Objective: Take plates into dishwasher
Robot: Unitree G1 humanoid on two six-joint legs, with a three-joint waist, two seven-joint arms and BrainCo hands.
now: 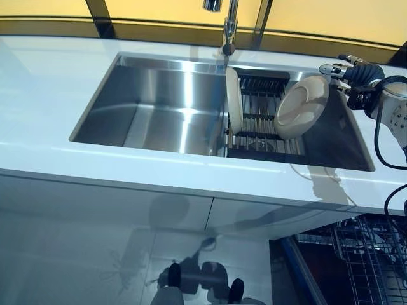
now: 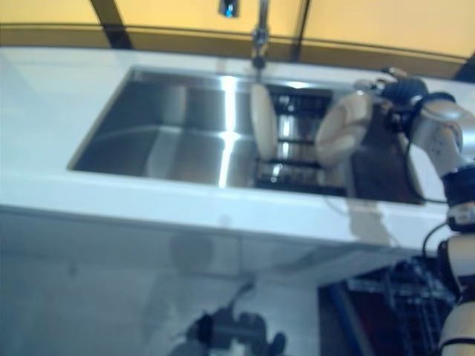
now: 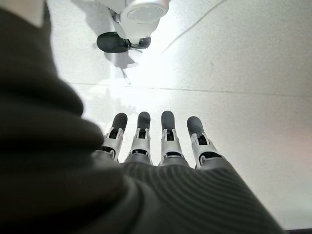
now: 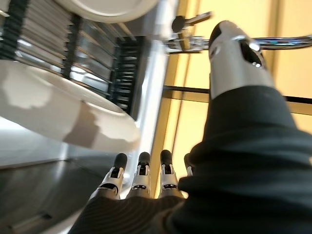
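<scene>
A stainless steel sink is set into a white countertop, and everything else is placed from it. Inside the sink's right part sits a dark dish rack with metal bars. Two cream plates stand in that rack: one plate stands upright on edge at the rack's left end, just under the faucet that rises from the sink's back rim; the tilted plate leans at the rack's right side, its underside turned toward the front of the sink. The right hand is at the sink's back right corner, right beside the tilted plate's upper rim; in the right wrist view its fingers reach straight out, spread and uncurled, close beneath the plate's rim, with the thumb held well apart, and it cannot be told whether any fingertip touches the plate. Nothing is clasped in that hand. The left hand shows only in its own wrist view, away from the sink, with its fingers straight and side by side, holding nothing, over a pale floor. Below the sink's right front corner, under the countertop edge, an open dishwasher's wire rack shows; no plate can be seen on the part of it in view
</scene>
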